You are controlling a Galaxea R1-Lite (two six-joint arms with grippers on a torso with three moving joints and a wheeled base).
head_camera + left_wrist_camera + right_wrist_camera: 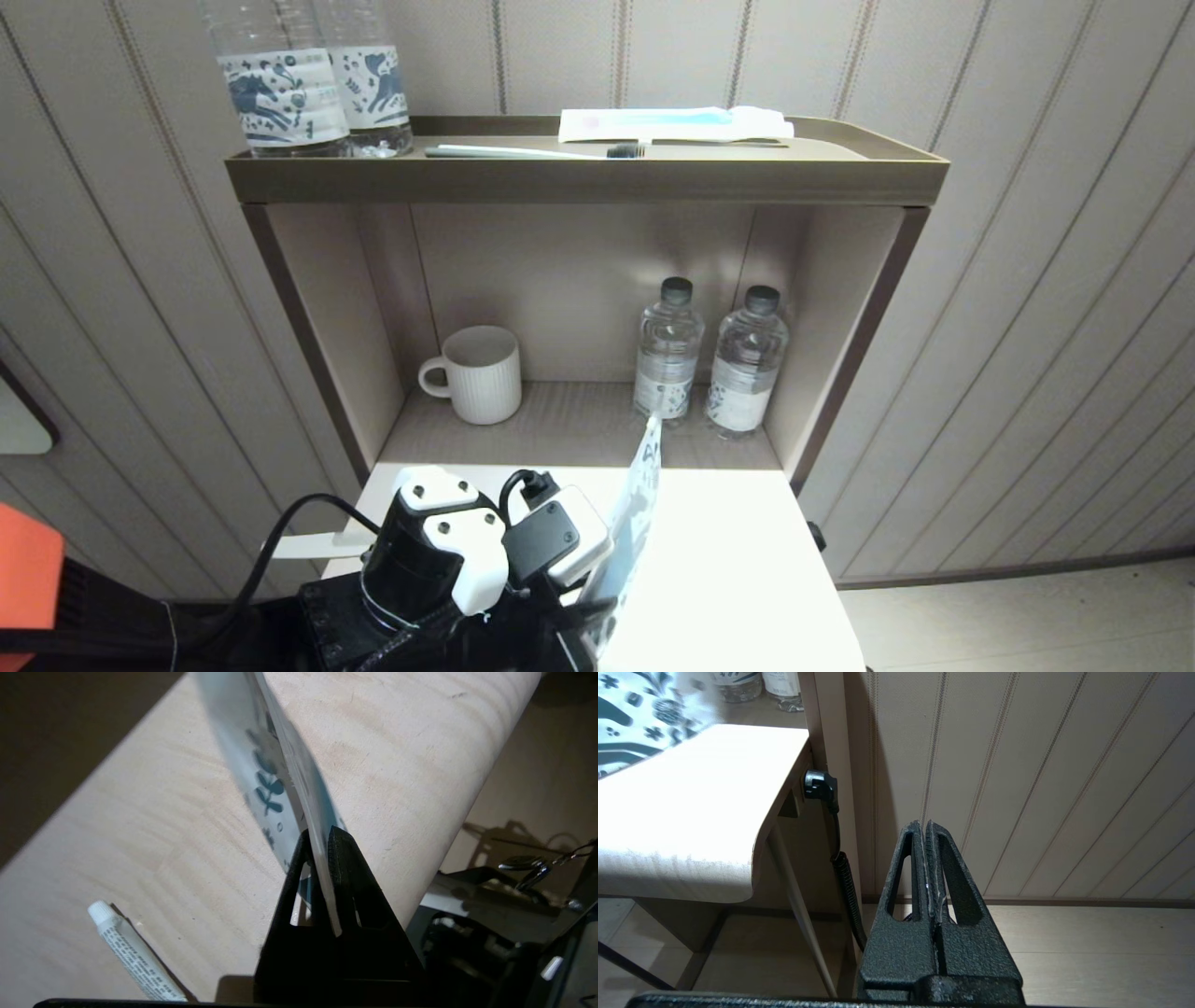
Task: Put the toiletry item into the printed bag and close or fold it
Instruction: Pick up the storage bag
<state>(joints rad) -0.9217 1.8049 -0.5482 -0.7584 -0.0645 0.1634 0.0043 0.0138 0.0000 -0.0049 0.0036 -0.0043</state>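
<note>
The printed bag (635, 504) stands on edge above the white table (738, 560), its blue-grey doodles showing in the left wrist view (268, 774) and at the corner of the right wrist view (640, 714). My left gripper (320, 833) is shut on the bag's lower edge, near the table's front left. A flat white strip (308, 544) pokes out beside the left wrist; I cannot tell whether it is the comb. My right gripper (925, 826) is shut and empty, low beside the table's right side, facing the wall.
A small white tube (135, 956) lies on the table near the left gripper. The shelf's top holds a toothbrush (532, 151), a white-and-blue packet (672, 123) and horse-label bottles (308, 84). In the niche stand a mug (476, 373) and two water bottles (709, 359).
</note>
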